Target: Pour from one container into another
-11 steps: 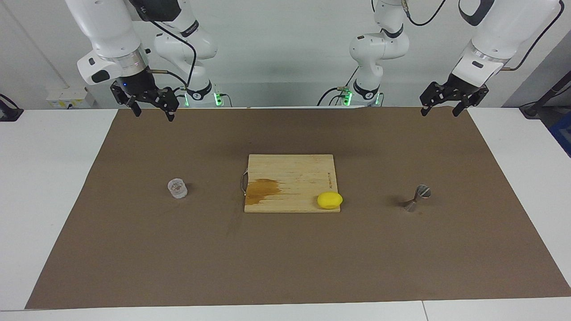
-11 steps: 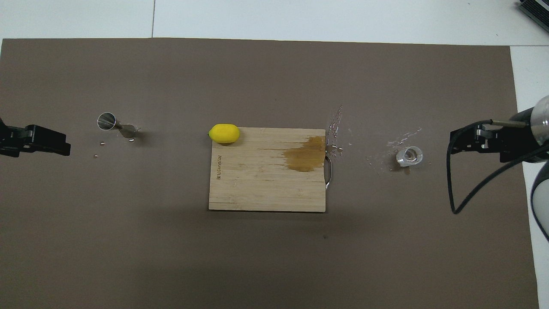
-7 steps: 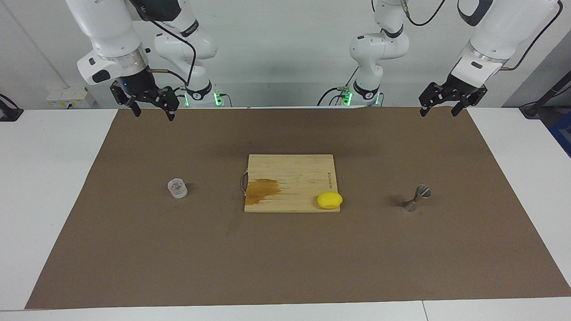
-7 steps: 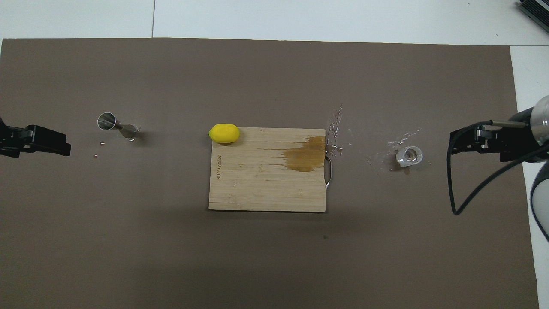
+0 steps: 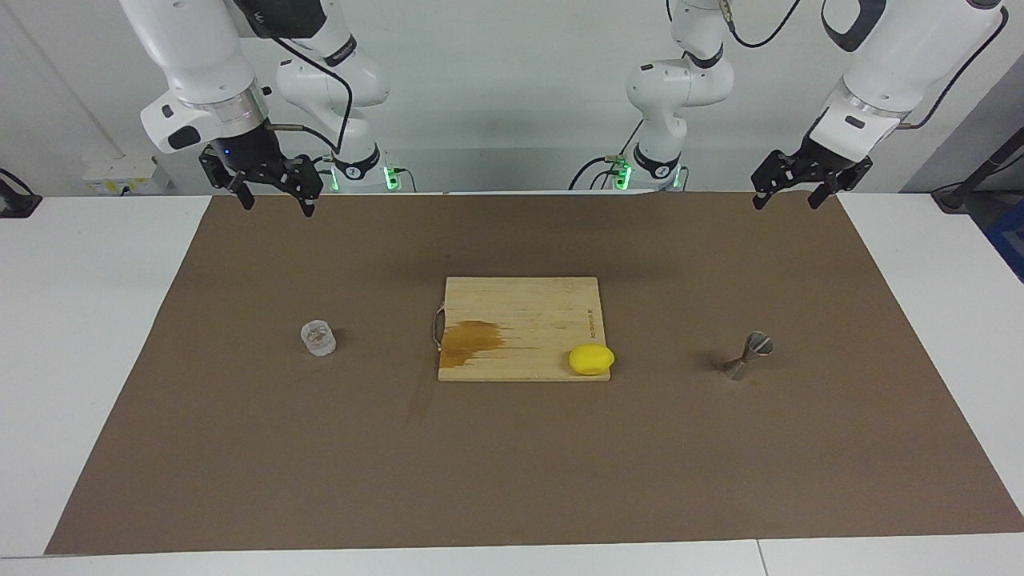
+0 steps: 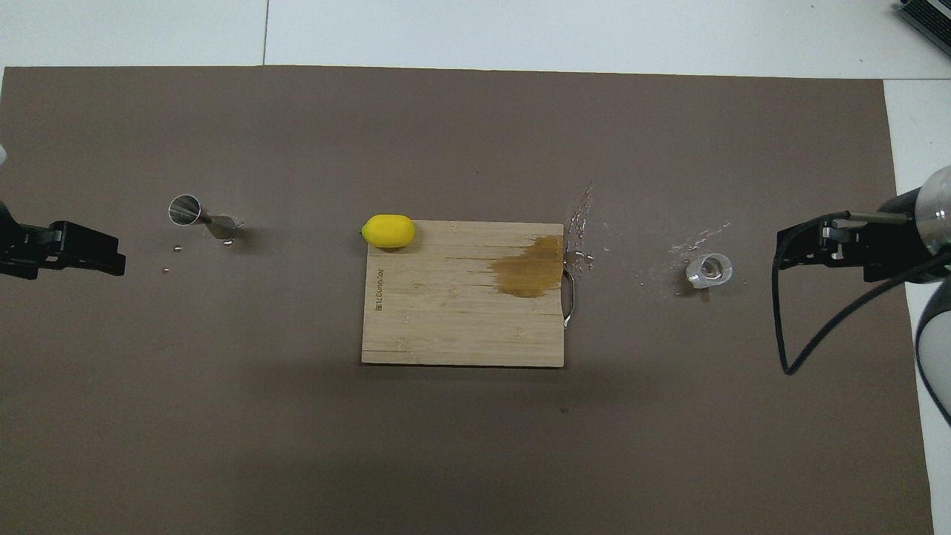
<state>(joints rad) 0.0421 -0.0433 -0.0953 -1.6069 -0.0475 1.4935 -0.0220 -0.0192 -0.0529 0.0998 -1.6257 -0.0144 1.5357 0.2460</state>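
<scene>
The small clear textured glass cup stands upright toward the right arm's end; the silver hourglass-shaped steel jigger (upright too) sits toward the left arm's end.

A wooden cutting board lies mid-counter, a yellow lemon on its corner; the clear textured glass cup toward the right arm's end, the steel hourglass jigger toward the left arm's.

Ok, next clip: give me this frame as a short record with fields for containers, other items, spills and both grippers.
glass cup: upright on the brown mat, toward the right arm's end
jigger: on the mat, toward the left arm's end
cutting board: mid-table, with a brown stain
lemon: on the board's corner toward the jigger
spills: droplets on the mat between board and cup
left gripper: open, raised, holding nothing
right gripper: open, raised, holding nothing
</scene>
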